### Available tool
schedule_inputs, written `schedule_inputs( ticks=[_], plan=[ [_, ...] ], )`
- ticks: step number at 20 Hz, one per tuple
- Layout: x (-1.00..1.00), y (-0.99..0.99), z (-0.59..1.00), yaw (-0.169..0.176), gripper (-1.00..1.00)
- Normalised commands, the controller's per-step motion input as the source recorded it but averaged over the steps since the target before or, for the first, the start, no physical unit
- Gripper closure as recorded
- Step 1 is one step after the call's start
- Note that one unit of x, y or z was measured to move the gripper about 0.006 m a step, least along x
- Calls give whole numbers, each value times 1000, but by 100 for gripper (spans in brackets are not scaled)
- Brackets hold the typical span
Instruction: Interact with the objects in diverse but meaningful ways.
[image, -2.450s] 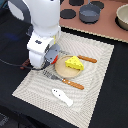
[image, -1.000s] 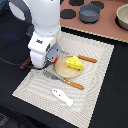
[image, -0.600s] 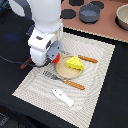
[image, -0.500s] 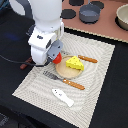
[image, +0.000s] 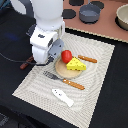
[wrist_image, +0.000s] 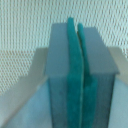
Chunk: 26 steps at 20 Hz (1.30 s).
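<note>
Presently on the woven mat (image: 95, 75): a round board (image: 64, 70) bearing the tomato (image: 66, 56) and cheese (image: 76, 64), touching; wooden-handled utensil just beside the board toward the exterior view's right; fork (image: 64, 80) along the board's near edge; fish (image: 63, 97) nearer the camera, apart from the rest. Pot (image: 90, 12) on the tan surface behind, well apart. Gripper (wrist_image: 76, 55): green pads (wrist_image: 73, 75) pressed together, nothing between them, poised over bare mat beside the tomato. Progress, by judgement: nothing is in hand; food sits arranged on the board; fish, fork, other utensil and pot remain available for handling
</note>
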Motion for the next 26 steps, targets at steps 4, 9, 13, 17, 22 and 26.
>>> schedule_inputs(
  ticks=[4, 9, 13, 17, 22, 26],
  plan=[
    [-7, 0, 0, 4, 100],
    [0, 0, 192, 2, -100],
    [21, 0, 626, -4, -100],
    [-182, -9, 392, 23, -100],
    [-706, -58, -70, 84, -100],
    [-911, -50, -146, 55, -100]
  ],
)
